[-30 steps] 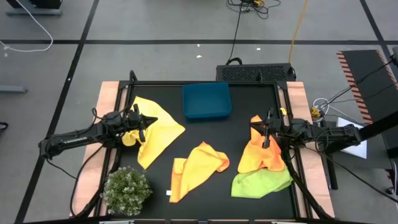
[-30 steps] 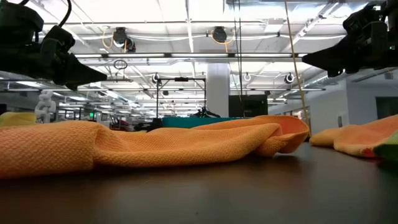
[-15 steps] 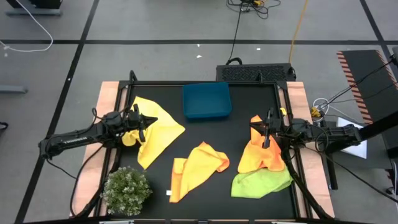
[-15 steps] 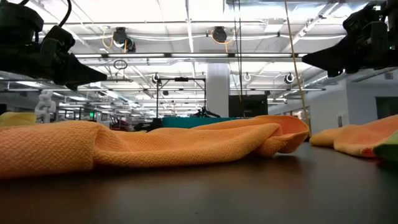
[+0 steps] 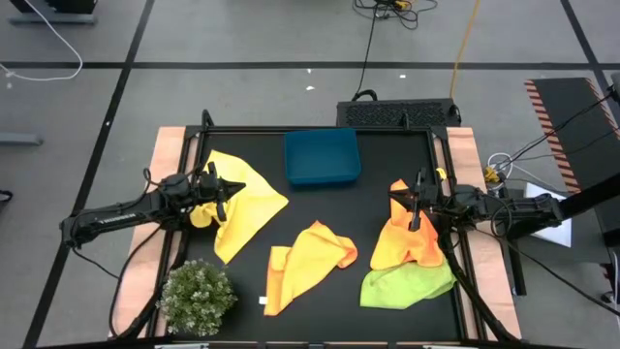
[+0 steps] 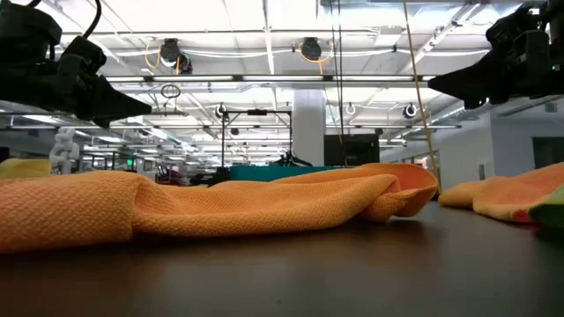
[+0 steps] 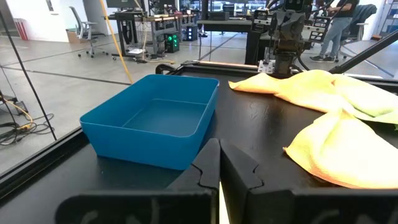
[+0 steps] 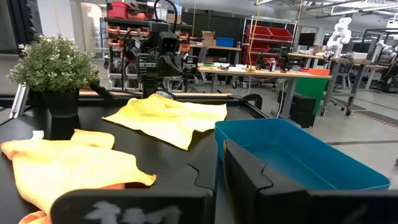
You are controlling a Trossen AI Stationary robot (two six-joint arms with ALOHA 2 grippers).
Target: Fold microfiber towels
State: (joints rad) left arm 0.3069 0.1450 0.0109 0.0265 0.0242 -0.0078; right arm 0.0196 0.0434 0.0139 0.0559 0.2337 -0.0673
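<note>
Above the yellow towel (image 5: 242, 204) at left, left gripper (image 5: 235, 187) jaws closed, empty | right gripper (image 5: 394, 199) jaws closed, empty, over the orange towel (image 5: 405, 237) | lime towel (image 5: 407, 284) near-right; middle towel (image 5: 310, 260) lies near-left to far-right | bin (image 7: 152, 124) interior visible from high and wrist views

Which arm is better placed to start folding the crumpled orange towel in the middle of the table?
Probably the left. The right gripper, shut, hovers above the orange towel pile, a little farther from the crumpled orange microfiber towel. The left gripper, shut, hangs over the yellow towel, slightly closer.
</note>
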